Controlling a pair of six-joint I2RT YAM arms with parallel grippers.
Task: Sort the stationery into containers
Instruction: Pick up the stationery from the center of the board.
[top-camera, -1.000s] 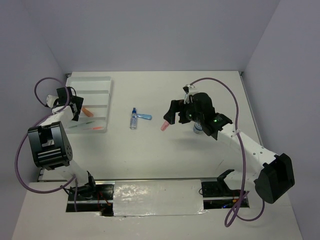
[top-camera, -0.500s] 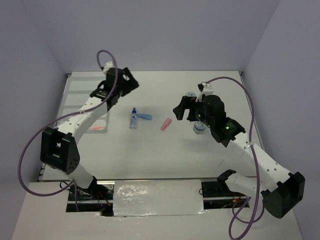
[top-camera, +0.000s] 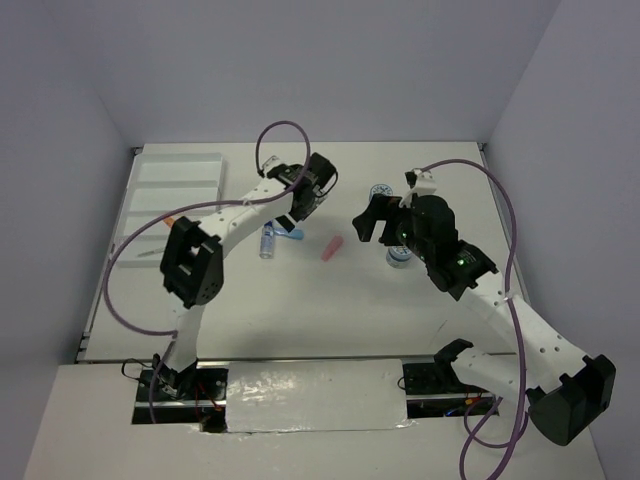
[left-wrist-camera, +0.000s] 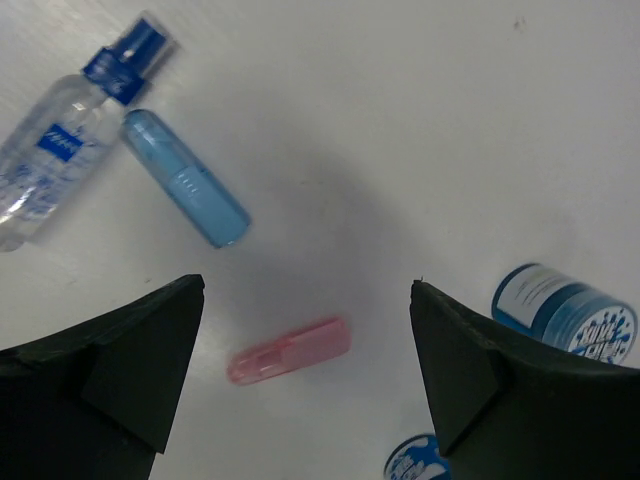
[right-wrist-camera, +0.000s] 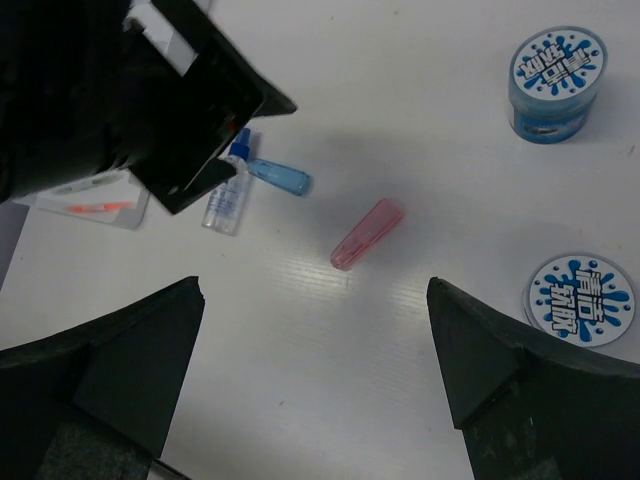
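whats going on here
Two robot arms are sorting stationery into a white divided tray at the far left of the table. Neither holds anything: the left claw and the right claw are both open, hovering over the middle. Below them lie a pink piece, a light blue piece and a small spray bottle, with two lidded tubs off to the right. An orange piece is already in the tray.
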